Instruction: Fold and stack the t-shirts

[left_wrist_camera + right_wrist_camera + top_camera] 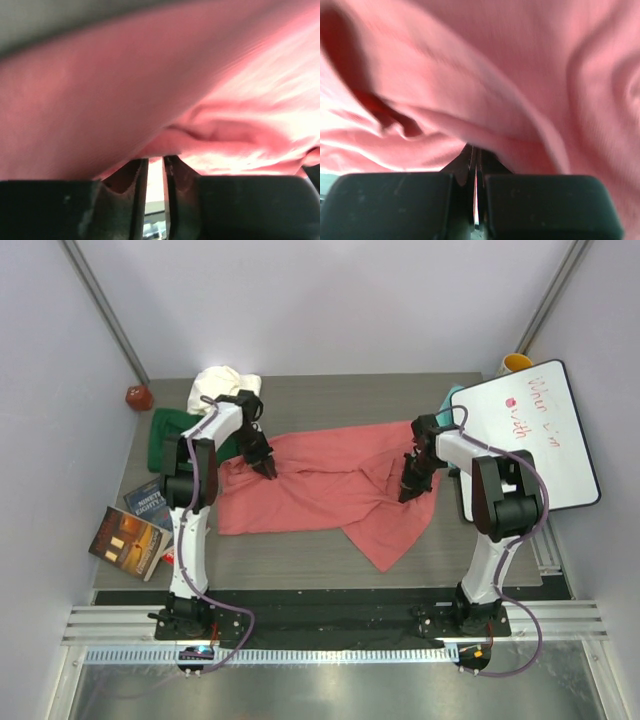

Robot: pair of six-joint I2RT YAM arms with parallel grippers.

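Observation:
The salmon-pink t-shirt lies crumpled across the middle of the table, one corner trailing toward the front. My left gripper is at its upper left edge. In the left wrist view its fingers stand slightly apart, with a narrow lit gap and pink cloth draped over the tips. My right gripper is at the shirt's right side. Its jaws are shut on a fold of the pink cloth. A dark green t-shirt and a cream-white t-shirt lie bunched at the back left.
Two books lie at the table's left edge. A whiteboard leans at the right, close to the right arm. A small red object sits at the back left and a yellow cup at the back right.

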